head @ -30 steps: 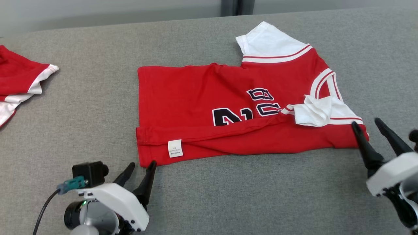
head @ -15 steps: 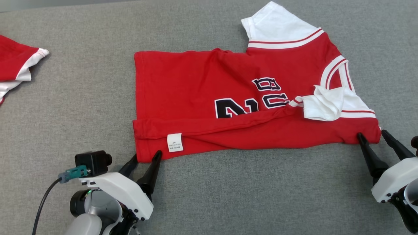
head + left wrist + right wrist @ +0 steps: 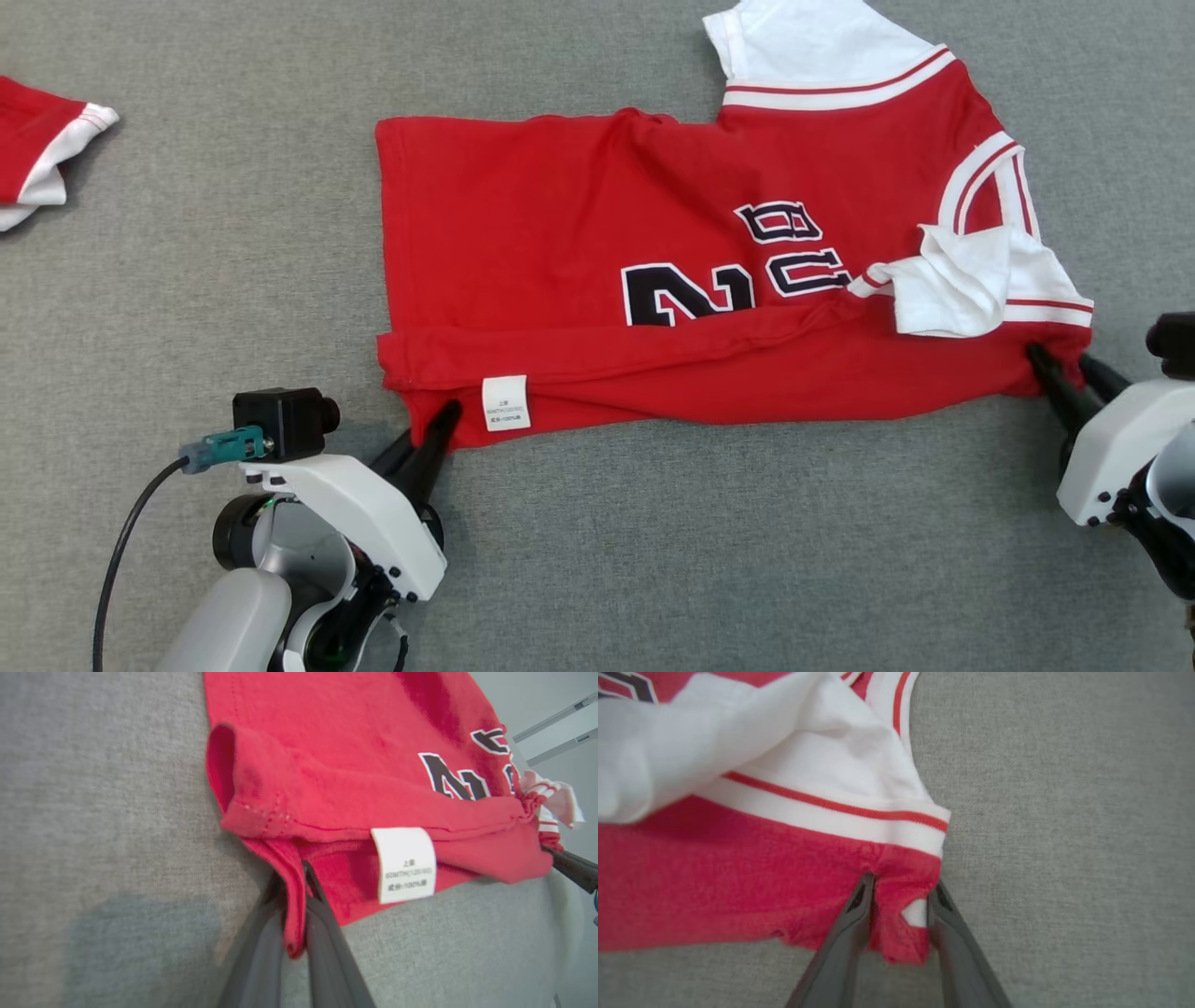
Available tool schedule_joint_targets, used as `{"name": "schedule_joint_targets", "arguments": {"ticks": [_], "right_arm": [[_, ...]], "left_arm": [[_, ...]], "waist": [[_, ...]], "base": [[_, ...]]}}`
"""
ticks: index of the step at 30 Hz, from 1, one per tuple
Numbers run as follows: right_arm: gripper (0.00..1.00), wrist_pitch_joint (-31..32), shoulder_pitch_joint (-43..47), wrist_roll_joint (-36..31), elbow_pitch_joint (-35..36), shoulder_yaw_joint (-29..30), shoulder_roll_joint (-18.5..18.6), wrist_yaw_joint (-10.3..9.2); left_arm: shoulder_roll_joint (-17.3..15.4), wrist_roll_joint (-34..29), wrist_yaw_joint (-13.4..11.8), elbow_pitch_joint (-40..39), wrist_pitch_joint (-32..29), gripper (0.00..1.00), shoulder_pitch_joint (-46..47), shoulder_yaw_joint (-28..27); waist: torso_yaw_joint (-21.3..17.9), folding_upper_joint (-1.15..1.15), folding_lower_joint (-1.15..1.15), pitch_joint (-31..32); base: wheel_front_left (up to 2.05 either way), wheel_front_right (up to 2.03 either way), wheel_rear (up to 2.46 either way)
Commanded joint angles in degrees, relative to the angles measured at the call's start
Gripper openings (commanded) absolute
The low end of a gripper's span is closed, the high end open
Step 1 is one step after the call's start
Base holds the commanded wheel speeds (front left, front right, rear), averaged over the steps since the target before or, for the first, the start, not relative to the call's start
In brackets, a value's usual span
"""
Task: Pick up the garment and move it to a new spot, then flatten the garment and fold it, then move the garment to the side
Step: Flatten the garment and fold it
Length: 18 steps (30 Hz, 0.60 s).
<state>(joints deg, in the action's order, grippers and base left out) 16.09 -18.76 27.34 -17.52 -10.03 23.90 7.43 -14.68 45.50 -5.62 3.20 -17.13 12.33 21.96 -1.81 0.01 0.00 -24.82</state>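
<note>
A red garment with white sleeves and black lettering lies flat across the grey table, its near long edge folded over. My left gripper is at the near left hem corner, beside the white label. In the left wrist view this gripper is shut on a thin fold of the red hem. At the near right corner, below the white sleeve, my right gripper has its fingers pressed on both sides of a bunched red corner, shut on it.
A second red and white garment lies at the far left edge. The grey fabric tabletop stretches wide in front of the garment. My right gripper's dark finger shows at the right edge of the left wrist view.
The head camera has tilted. Both grippers have slid forward onto the garment's near corners and gone from open to shut on the cloth.
</note>
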Motion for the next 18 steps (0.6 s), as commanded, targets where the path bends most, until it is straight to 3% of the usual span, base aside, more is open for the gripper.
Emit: {"name": "schedule_joint_targets", "arguments": {"ticks": [1, 9, 14, 18], "right_arm": [[0.00, 2.73, 1.40, 0.41, -2.18, -1.63, -0.56, 0.03], [0.00, 10.78, 1.81, 7.08, 7.24, -0.08, 6.40, 0.01], [0.00, 18.51, 8.73, 13.33, 14.05, 0.78, 11.40, 0.05], [0.00, 20.63, 14.00, 15.64, 16.62, 4.41, 12.91, 0.04]], "left_arm": [[0.31, 0.74, 0.73, 1.84, -2.04, 0.00, -1.37, 1.80], [-4.79, 4.20, 3.60, -6.12, -3.58, 0.00, -5.04, -1.08], [-8.11, 7.34, 3.30, -14.25, -6.86, 0.00, -12.00, -1.58], [-9.78, 9.87, 2.61, -18.59, -7.52, 0.00, -17.46, -2.89]], "waist": [[0.17, -0.01, 0.00, 0.42], [-0.64, -0.01, 0.00, 4.60], [-0.69, -0.01, 0.00, 5.90], [-0.60, -0.01, 0.00, 5.93]], "base": [[0.00, 0.00, 0.00], [0.00, 0.00, 0.00], [0.00, 0.00, 0.00], [0.00, 0.00, 0.00]]}}
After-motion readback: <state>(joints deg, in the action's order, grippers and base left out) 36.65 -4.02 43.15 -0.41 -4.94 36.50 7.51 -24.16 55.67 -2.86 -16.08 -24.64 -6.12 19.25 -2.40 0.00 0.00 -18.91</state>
